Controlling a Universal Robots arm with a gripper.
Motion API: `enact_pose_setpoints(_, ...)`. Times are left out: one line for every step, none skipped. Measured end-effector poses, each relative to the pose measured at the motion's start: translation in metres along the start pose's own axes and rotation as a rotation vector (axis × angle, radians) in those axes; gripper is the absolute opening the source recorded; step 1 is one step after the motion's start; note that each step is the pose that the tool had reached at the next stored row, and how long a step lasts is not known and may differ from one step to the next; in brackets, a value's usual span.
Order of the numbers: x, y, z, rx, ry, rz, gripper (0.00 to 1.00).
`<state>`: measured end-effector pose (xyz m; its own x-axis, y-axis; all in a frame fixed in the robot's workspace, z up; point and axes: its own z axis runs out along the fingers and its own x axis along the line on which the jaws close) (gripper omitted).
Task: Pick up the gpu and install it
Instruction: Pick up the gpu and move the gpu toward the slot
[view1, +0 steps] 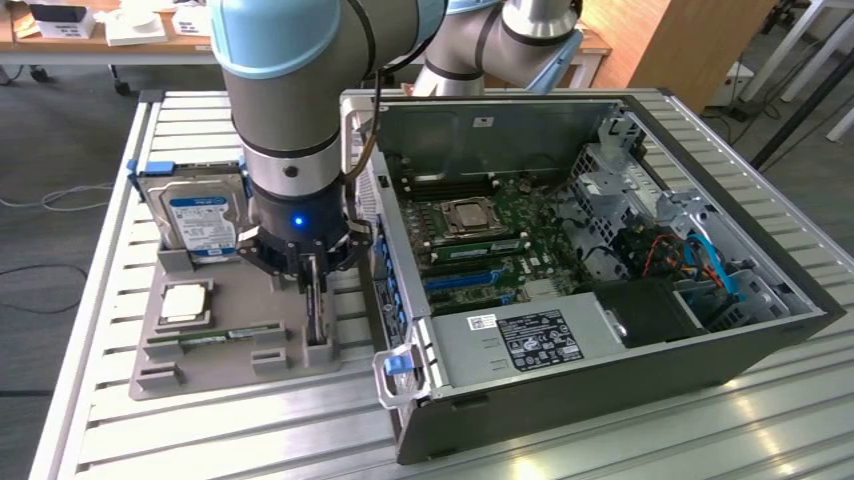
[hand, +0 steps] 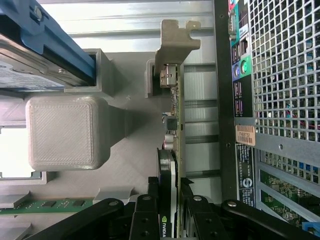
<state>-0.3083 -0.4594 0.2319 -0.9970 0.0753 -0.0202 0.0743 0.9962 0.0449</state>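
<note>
The black two-fingered gripper (view1: 314, 298) points straight down over the grey plastic parts holder (view1: 200, 378) on the slatted metal table (view1: 200, 440), because the thin, dark gpu (view1: 316, 326) stands there edge-on in a narrow slot and can only be taken from above. In the wrist view the gripper (hand: 168, 189) is mostly closed. One finger lies against each flat face of the gpu (hand: 175, 115), so I judge it clamped on the card rather than merely straddling it. The card's lower edge sits in the holder, so it is gripped but not lifted out. Its silvery metal bracket (hand: 172, 37) is at the far end, clear of the fingers, which take the card at its thicker body.

The holder stands just beside the open black computer case (view1: 601, 385), which lies on its side with the green motherboard (view1: 494, 250) facing up, presumably for access from above. A silver hard drive with a blue label (view1: 198, 220) and a narrow green memory stick (view1: 220, 337) occupy their own slots
</note>
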Motion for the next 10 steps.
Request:
enact_pose_setpoints(0.0,0.0,-0.0009,0.0004,0.0004,0.0,0.27)
enact_pose_setpoints(0.0,0.0,-0.002,0.0004,0.0004,0.0,0.27)
enact_pose_setpoints(0.0,0.0001,-0.0033,0.0004,0.0004,0.0,0.27)
enact_pose_setpoints(0.0,0.0002,-0.0046,0.0004,0.0004,0.0,0.27)
enact_pose_setpoints(0.0,0.0002,-0.006,0.0004,0.0003,0.0,0.27)
enact_pose_setpoints(0.0,0.0003,-0.0075,0.0005,0.0004,0.0,0.27)
enact_pose_setpoints(0.0,0.0004,-0.0087,0.0004,0.0004,0.0,0.27)
enact_pose_setpoints(0.0,0.0004,-0.0099,0.0004,0.0003,0.0,0.27)
enact_pose_setpoints(0.0,0.0005,-0.0115,0.0004,0.0003,0.0,0.27)
enact_pose_setpoints(0.0,0.0006,-0.0133,0.0004,0.0004,0.0,0.27)
